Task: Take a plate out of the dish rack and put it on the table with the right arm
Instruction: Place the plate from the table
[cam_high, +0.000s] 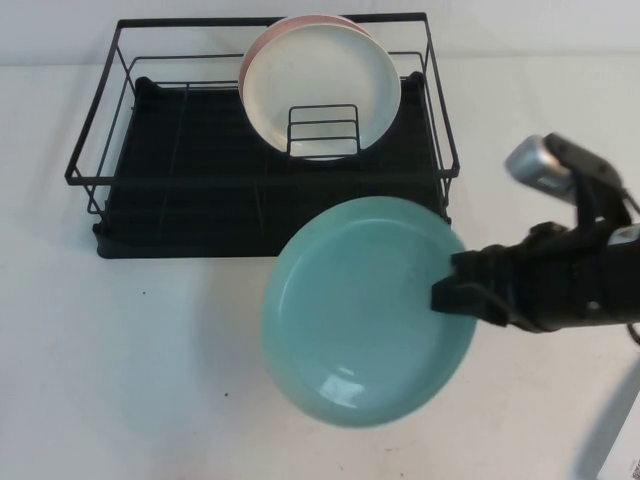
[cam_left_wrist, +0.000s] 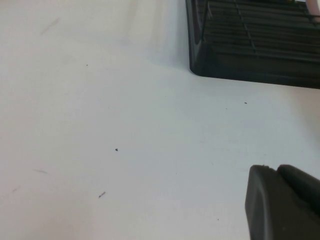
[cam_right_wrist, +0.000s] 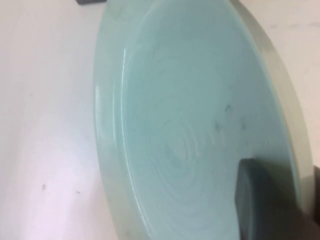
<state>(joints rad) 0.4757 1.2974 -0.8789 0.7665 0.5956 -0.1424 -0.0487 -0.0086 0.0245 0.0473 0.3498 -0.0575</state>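
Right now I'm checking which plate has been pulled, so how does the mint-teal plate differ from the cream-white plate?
The mint-teal plate is out of the dish rack, over the table; the cream-white plate stands on edge inside the rack. The teal one is gripped at its rim by the right pincer; the cream-white one is untouched. The left pincer is over bare table. Both plates are round, plain and rimmed.

A pale, plain white wall (cam_high: 520, 25) runs behind the work surface, evenly lit by soft, diffuse light with faint shadows.
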